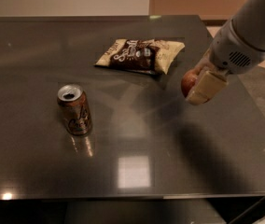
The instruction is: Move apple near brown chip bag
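Note:
The brown chip bag (pixel 139 55) lies flat on the dark table (pixel 132 143) at the back centre, dark brown in the middle with cream-yellow ends. My gripper (pixel 195 84) comes in from the upper right and is shut on the apple (pixel 188 82), a small red apple held between the cream fingers (pixel 206 87). It hangs a little above the table, just right of and in front of the bag's right end. Most of the apple is hidden by the fingers.
A brown drink can (pixel 74 109) stands upright, opened, on the left part of the table. The table's right edge (pixel 258 120) runs close under my arm, with floor beyond it. The table's front edge is near the bottom.

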{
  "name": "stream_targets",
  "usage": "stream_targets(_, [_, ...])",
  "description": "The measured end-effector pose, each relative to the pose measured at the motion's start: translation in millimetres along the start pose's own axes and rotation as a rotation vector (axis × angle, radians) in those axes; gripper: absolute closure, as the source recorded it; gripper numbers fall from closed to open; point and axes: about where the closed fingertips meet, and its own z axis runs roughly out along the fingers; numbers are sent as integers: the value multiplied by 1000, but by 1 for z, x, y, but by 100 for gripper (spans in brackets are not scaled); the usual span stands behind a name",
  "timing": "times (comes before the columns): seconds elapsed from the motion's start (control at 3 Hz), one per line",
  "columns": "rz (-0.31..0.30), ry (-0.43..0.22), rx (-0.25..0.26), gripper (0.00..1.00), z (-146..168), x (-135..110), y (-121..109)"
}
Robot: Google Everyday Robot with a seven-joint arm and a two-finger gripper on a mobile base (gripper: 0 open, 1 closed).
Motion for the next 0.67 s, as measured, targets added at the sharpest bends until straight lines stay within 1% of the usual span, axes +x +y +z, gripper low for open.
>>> stream_targets(0.33, [8,-6,5,100,14,-10,-17])
stream_targets(0.67, [30,-16,1,100,32,-19,-38])
